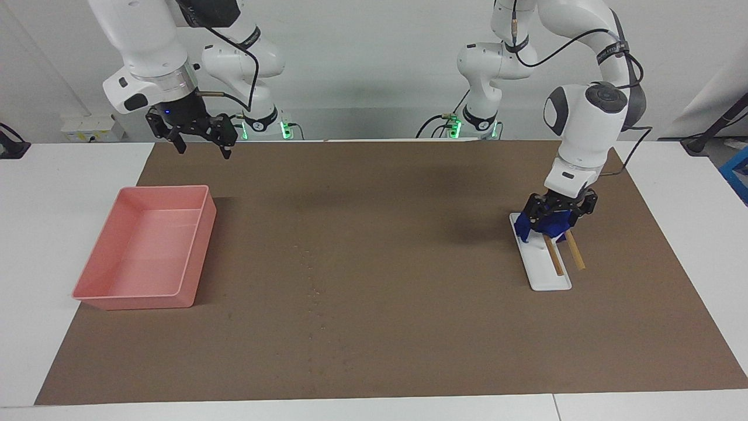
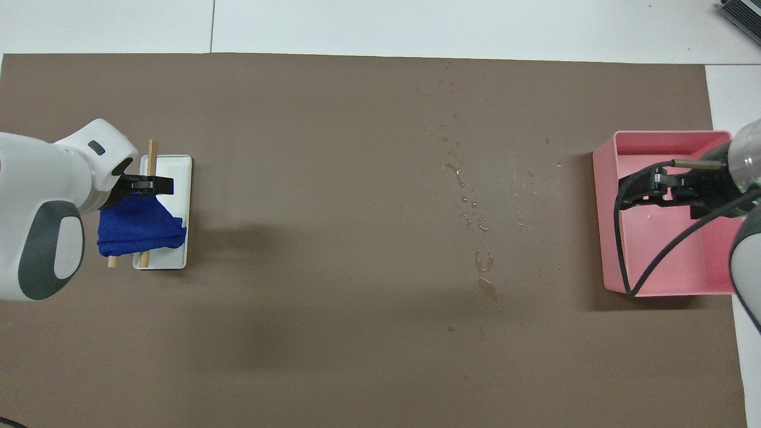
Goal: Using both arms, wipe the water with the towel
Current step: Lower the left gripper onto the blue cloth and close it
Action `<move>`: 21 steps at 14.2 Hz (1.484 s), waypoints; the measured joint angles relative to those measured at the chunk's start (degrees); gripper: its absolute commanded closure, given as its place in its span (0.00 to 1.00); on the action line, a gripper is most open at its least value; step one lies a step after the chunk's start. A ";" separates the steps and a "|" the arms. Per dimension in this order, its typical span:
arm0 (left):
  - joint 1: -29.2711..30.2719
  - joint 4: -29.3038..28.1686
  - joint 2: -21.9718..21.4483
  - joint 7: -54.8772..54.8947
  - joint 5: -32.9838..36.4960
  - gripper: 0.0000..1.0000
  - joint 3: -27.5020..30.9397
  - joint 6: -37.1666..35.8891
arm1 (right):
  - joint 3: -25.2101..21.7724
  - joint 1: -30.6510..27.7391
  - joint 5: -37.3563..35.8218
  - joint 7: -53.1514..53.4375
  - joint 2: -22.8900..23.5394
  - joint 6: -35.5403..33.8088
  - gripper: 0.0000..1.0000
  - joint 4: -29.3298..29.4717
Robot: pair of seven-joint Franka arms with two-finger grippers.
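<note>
Currently, left gripper (image 1: 554,221): hovering above the towel, fingers spread apart; no closed grip visible.
Left arm (image 1: 584,126): stands over the tray's robot-side end; in the overhead view its white wrist housing hides part of the towel and one stick.
Right gripper (image 1: 201,135): raised, fingers apart, holding nothing; it hangs over the bin in the overhead view, and this arm waits.
Towel (image 2: 140,227): deep-blue soft bunch, creased, resting across the tray's robot-side end and both sticks, at the left arm's end of the table.
Tray (image 1: 546,275): white, rectangular, long axis toward the robots.
Sticks (image 1: 564,254): two, wooden, side by side; both are held up above the tray; the towel covers their middle.
Water (image 2: 472,220): sparse trail of tiny pale droplets on the brown mat (image 2: 309,333), at 3 o'clock from the towel in the overhead view, well apart from it.
Bin (image 1: 117,292): pink, open-topped, at the right arm's end of the table.
Obstructions: the sticks lie beneath the towel.
</note>
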 measured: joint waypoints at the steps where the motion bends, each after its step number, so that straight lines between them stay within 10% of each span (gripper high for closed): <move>1: 0.09 -0.25 0.25 0.45 0.01 0.00 0.13 0.09 | 0.00 0.00 0.00 0.00 0.00 0.00 0.00 0.00; 8: 0.14 -1.38 0.46 0.82 0.07 0.15 0.12 0.48 | 0.00 0.00 0.00 0.00 -0.24 0.35 0.00 -0.81; 21: 0.41 -1.38 0.33 0.81 0.21 1.00 0.27 0.30 | 0.00 0.00 0.00 0.00 -0.83 1.07 0.00 -1.71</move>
